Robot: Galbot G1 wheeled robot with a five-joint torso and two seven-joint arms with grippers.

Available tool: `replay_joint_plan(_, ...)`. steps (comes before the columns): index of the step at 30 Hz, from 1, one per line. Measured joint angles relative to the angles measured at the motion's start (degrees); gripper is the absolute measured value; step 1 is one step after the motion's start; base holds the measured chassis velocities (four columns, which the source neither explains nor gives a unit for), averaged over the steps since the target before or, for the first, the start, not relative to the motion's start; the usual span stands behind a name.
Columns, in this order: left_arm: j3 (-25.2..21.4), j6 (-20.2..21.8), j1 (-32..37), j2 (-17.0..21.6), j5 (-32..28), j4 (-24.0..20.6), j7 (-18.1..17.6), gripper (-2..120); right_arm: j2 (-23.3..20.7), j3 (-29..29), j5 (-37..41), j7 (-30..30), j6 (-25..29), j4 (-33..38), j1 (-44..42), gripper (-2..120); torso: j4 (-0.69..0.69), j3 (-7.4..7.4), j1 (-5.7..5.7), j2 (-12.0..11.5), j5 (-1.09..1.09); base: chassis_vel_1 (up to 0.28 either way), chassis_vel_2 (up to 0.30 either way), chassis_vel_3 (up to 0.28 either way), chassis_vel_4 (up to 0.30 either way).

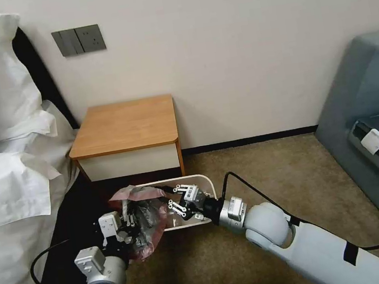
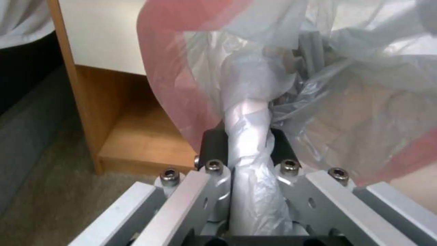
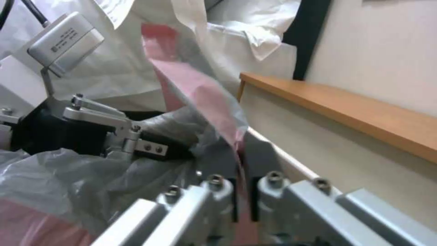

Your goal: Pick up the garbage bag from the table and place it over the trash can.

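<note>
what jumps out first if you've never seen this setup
A crinkly grey, pink-edged plastic garbage bag hangs stretched between two grippers above the cream-white rectangular trash can, in front of the orange-brown wooden nightstand. The left gripper and right gripper are each shut on it.

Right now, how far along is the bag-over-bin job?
Done: the garbage bag is off the table, whose top is bare. In hand: the left gripper is shut on a bunched part of the bag, the right gripper on its pink edge, both holding it above the trash can. Left: the mouth is not yet spread over the rim; most of the bin's rim is uncovered.
</note>
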Motion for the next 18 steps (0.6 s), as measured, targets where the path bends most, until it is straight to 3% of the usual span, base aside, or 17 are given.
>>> replay_joint_plan(18, 0.2, -0.7, 0.6, 0.7, 1.6, 0.2, 0.4, 7, -0.5, 2.0, 1.6, 0.5, -0.1, -2.2, 4.9, 0, 0.00, 0.00, 0.00, 0.0, 0.00, 0.000, 0.000, 0.000, 0.000)
